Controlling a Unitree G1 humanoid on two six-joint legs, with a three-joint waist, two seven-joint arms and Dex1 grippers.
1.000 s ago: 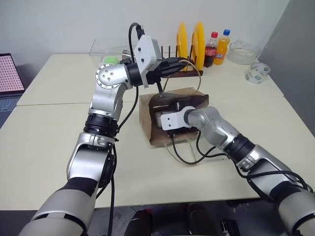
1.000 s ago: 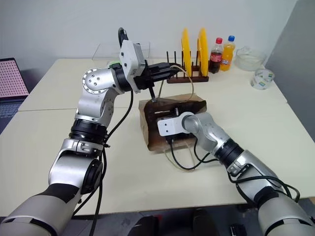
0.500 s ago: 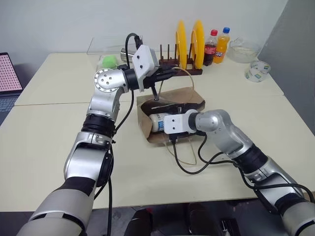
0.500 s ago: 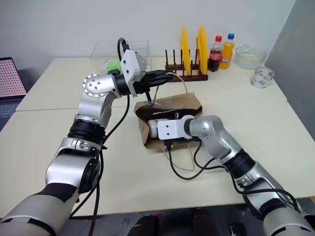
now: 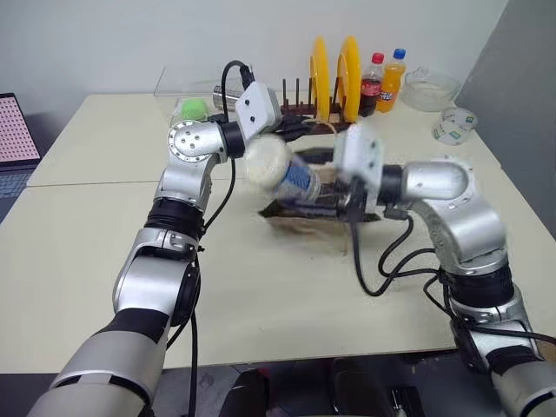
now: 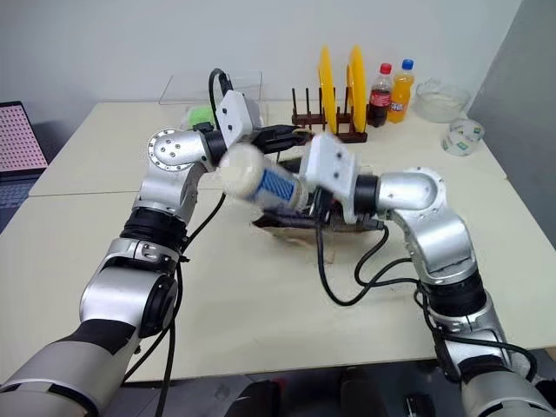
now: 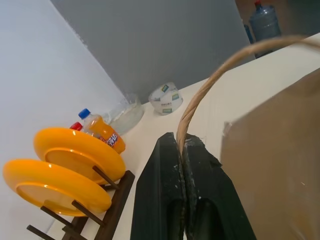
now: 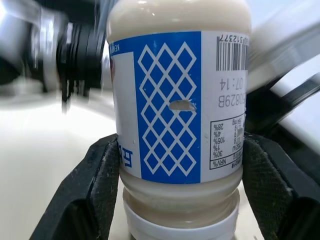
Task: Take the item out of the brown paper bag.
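Note:
The item (image 5: 276, 170), a white can-like cylinder with a blue diamond-patterned label (image 8: 169, 112), is up in the air above and in front of the brown paper bag (image 5: 300, 215). My right gripper (image 5: 306, 184) is shut on it, with a pad on each side of its lower body (image 8: 102, 187). It lies tilted, pointing to the left. My left gripper (image 7: 183, 150) is shut on the bag's tan cord handle (image 7: 210, 82) behind the item (image 6: 259, 179). The bag slumps on the table beneath both hands.
At the back stand a wooden rack with two yellow plates (image 5: 335, 62), a cola bottle (image 5: 372, 85), an orange soda bottle (image 5: 393, 80) and a glass bowl (image 5: 429, 90). A tape roll (image 5: 453, 127) lies at the right, a green ball (image 5: 192, 107) back left, a laptop (image 5: 12, 130) far left.
My right gripper has come up out of the bag with the item and rolled it over to the left. The bag has sagged. My left gripper still holds the handle, barely moved.

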